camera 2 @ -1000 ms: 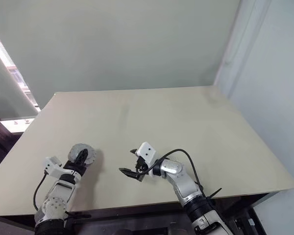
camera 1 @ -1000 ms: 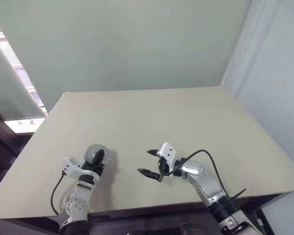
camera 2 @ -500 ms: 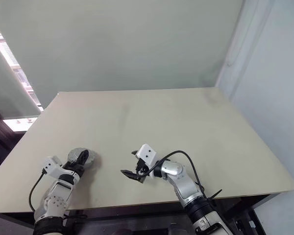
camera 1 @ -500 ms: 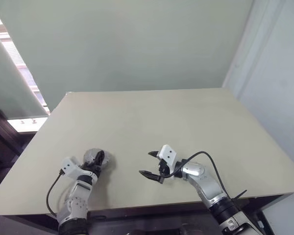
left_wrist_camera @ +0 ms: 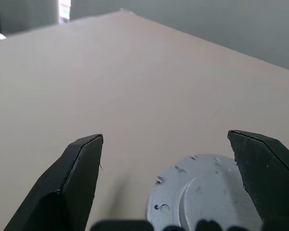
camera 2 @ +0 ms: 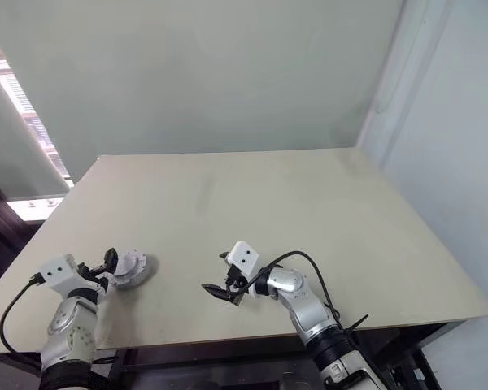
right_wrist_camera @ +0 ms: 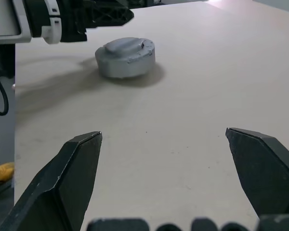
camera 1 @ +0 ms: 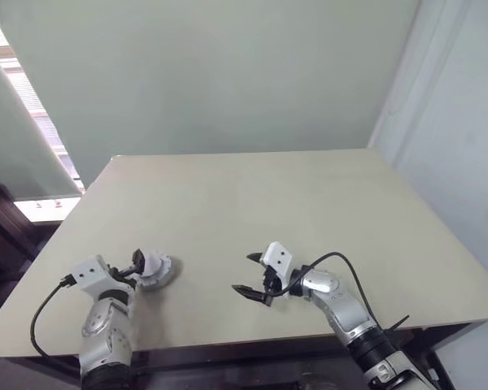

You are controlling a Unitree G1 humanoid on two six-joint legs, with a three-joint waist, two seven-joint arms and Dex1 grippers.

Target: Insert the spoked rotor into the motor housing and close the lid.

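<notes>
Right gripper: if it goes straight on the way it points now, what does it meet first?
Probably the closed grey motor housing lying flat on the table. The open right gripper points toward it over bare tabletop, though somewhat off-centre. The open left gripper stands just behind it.

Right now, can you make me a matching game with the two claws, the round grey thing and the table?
Things:
1. left claw
2. right claw
3. motor
4. table

Descriptions:
A. beige, holds the rest
B. grey, round, lying flat
C. open, right beside the motor
D. open, apart from the motor, over bare table

Pairs: 1-C, 2-D, 3-B, 4-A
</notes>
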